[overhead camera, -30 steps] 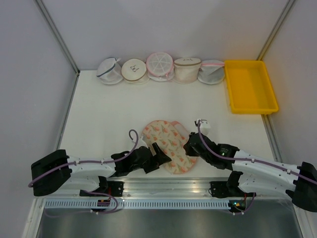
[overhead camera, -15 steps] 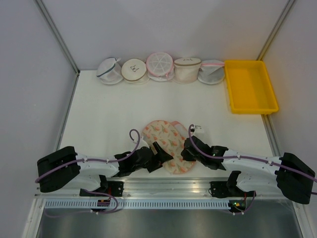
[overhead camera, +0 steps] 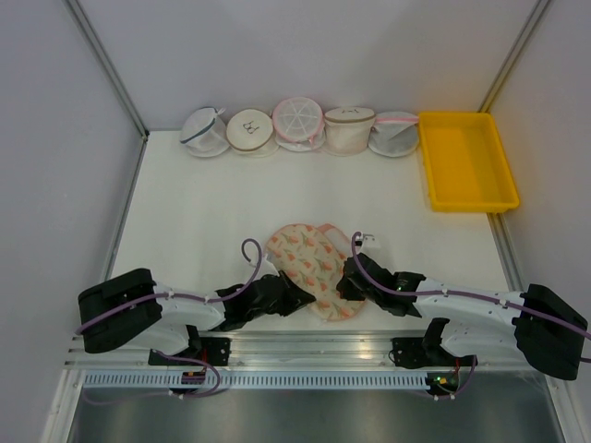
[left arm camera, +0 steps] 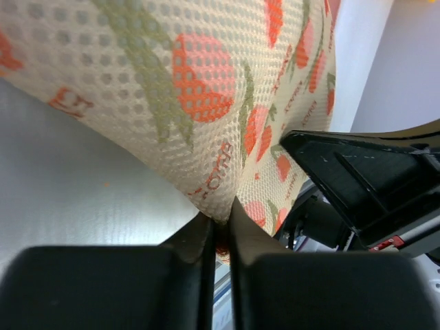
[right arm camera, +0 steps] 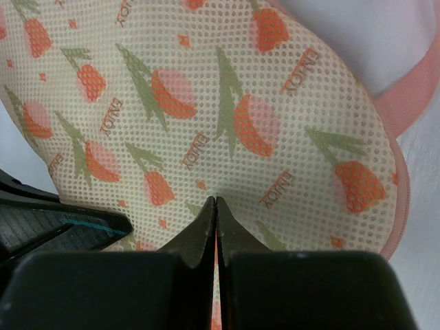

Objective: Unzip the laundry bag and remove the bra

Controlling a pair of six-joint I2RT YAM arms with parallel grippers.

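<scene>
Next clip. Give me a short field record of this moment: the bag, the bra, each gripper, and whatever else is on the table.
laundry bag: on the table near the arms, between both grippers
bag opened: cannot tell
left gripper: shut on a fold of the laundry bag
right gripper: shut, tips against the bag's printed mesh; no pinch can be confirmed
bra: not visible in any view
far edge: row of round mesh bags, yellow tray at its right end

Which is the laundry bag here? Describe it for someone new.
On the white table, look at the near edge, far from the back row of round mesh bags. The laundry bag lies there: the only two-lobed cream one, covered in an orange-pink print.
</scene>
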